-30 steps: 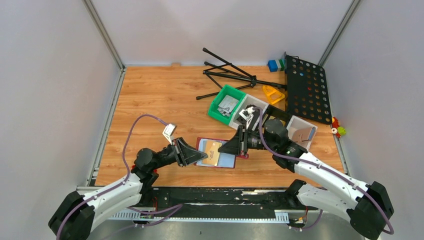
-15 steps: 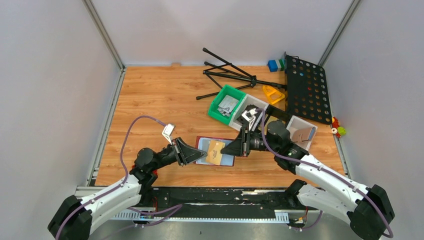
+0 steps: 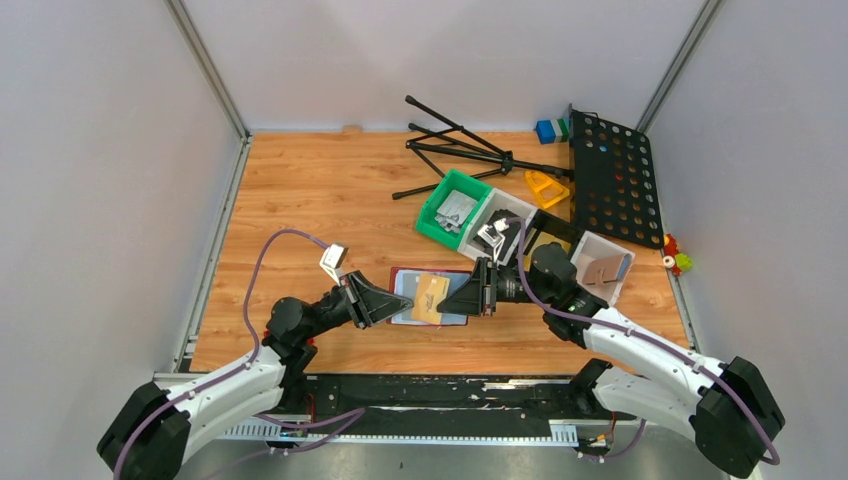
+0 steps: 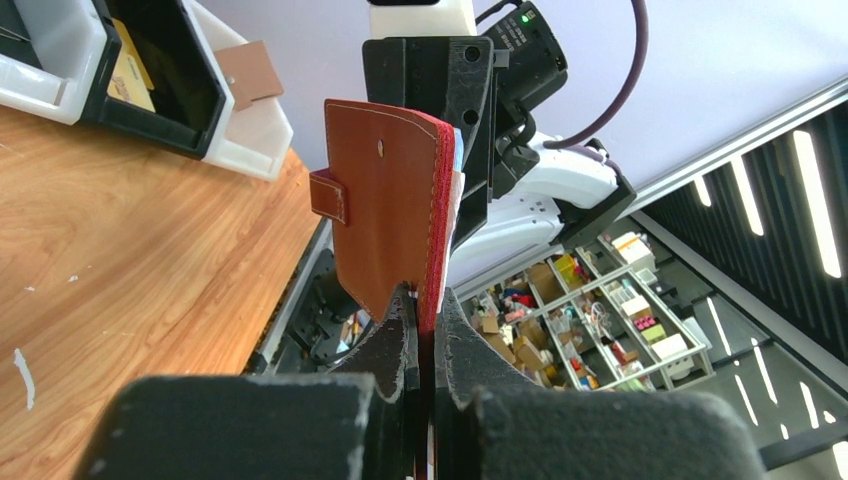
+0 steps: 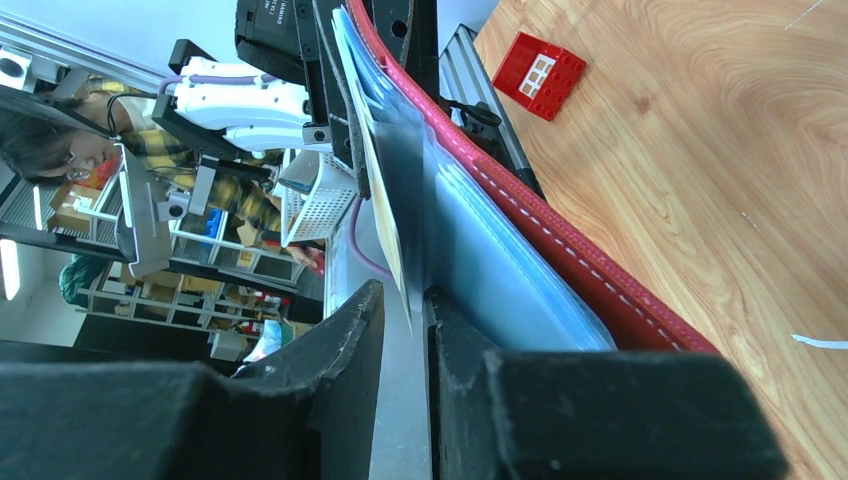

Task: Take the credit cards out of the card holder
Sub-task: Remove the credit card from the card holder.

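Observation:
The dark-red card holder (image 3: 425, 276) is held open above the near middle of the table. My left gripper (image 3: 398, 305) is shut on its left edge; the left wrist view shows its brown-red outer face and snap tab (image 4: 385, 200) standing up from my gripper (image 4: 425, 310). A tan card (image 3: 431, 297) sticks partly out of the grey-blue inner pockets (image 5: 500, 270). My right gripper (image 3: 447, 300) is at the card's right end. In the right wrist view the card's thin edge (image 5: 385, 200) lies between the fingers (image 5: 405, 300), against one finger, with a gap on the other side.
A small red-and-white ribbed block (image 5: 538, 72) lies on the table below the holder. A green bin (image 3: 452, 207), white bins (image 3: 495, 215) (image 3: 603, 265), a folded black stand (image 3: 470, 155) and a black perforated panel (image 3: 612, 178) fill the back right.
The holder and both grippers barely moved. The tan card still sticks partly out of its pocket.

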